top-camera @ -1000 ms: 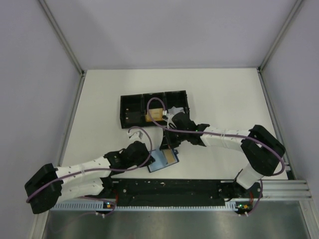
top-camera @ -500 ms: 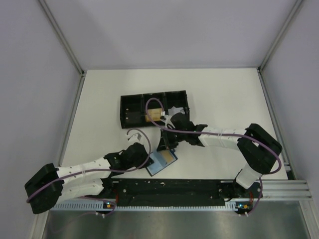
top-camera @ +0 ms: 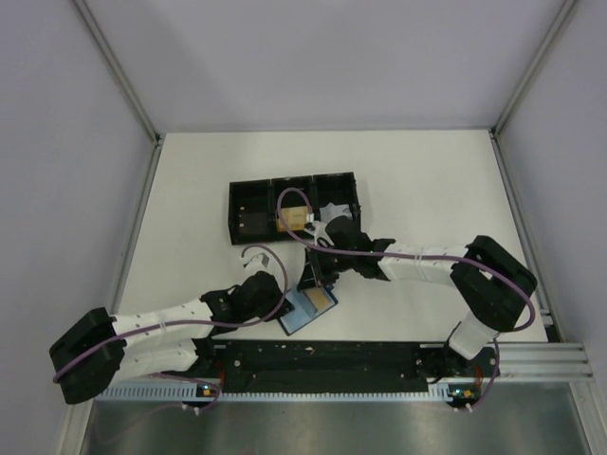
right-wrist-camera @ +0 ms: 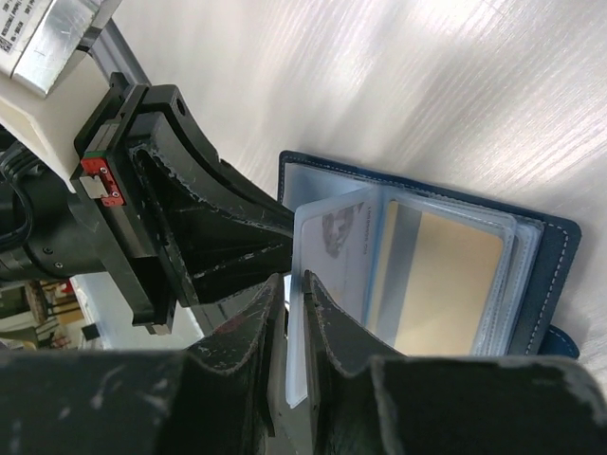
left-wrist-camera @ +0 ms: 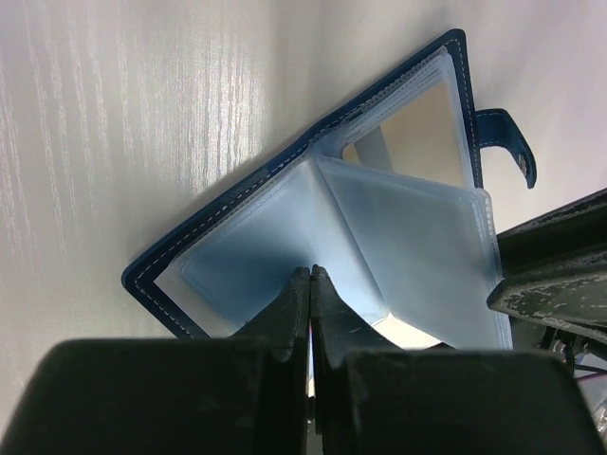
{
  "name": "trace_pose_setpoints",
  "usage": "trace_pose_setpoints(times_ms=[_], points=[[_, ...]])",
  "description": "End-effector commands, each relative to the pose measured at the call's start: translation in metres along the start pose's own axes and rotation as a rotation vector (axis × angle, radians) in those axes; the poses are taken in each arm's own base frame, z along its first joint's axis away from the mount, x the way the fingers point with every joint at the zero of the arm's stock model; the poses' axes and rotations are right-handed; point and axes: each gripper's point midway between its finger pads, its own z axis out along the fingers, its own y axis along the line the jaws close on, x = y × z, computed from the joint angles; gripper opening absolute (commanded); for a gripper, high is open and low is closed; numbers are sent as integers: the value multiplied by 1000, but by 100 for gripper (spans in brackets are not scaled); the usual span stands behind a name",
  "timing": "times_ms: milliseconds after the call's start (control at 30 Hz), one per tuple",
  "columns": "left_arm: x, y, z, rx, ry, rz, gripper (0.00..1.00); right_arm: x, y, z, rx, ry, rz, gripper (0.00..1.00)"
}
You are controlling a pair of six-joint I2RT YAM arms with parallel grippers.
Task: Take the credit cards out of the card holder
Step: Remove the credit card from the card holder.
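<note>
- The white table (top-camera: 427,190) carried everything, and the work sat toward its 6 o'clock edge, just ahead of the two arm bases.
- A black three-compartment tray (top-camera: 289,178) lay at 12 o'clock from the card holder. One orange-tan card (top-camera: 292,219) lay in its middle compartment, so I judged the tray to be the drop-off place.
- The left gripper (left-wrist-camera: 310,275) reached in from about 8 o'clock with its jaws pressed fully together and its tips on the pale sleeves. It looked placed to pin the holder flat. I could not tell whether a leaf was nipped between the tips.
- The right gripper (right-wrist-camera: 294,280) stood over the holder's 12 o'clock side, jaws a narrow slit apart, with a pale edge showing in the slit. I could not tell whether they pinched it.
- The card holder (left-wrist-camera: 237,270) lay open on the table between both grippers. It had a dark-blue stitched cover, with blue-grey clear sleeves fanned up from the spine.
- A tan card (right-wrist-camera: 441,284) sat in a sleeve.
- A pale card (right-wrist-camera: 337,251) with a faint portrait stuck out toward the right fingers, likely the next to be drawn out.
- The snap tab (left-wrist-camera: 507,142) hung loose at the 2 o'clock corner in the left wrist view.
</note>
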Motion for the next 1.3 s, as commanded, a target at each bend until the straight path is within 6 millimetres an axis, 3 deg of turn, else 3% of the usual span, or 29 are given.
trace_pose_setpoints(times_ms=[0, 300, 633, 767, 1000, 1267], points=[[3, 10, 2, -28, -1, 1, 0, -2, 24, -2, -82, -17, -41, 14], [-4, 14, -5, -5, -57, -67, 2, 6, 22, 2, -69, 10, -62, 15], [-21, 5, -23, 144, -165, -159, 26, 12, -8, 9, 59, 14, -50, 16], [-25, 0, -27, 183, -185, -161, 30, 16, -12, 11, 61, 19, -44, 16], [-25, -13, -31, 235, -174, -152, 32, 16, -14, 12, 62, 18, -43, 16], [-29, -26, -38, 293, -185, -152, 50, 14, 0, 11, -6, 4, -51, 20]])
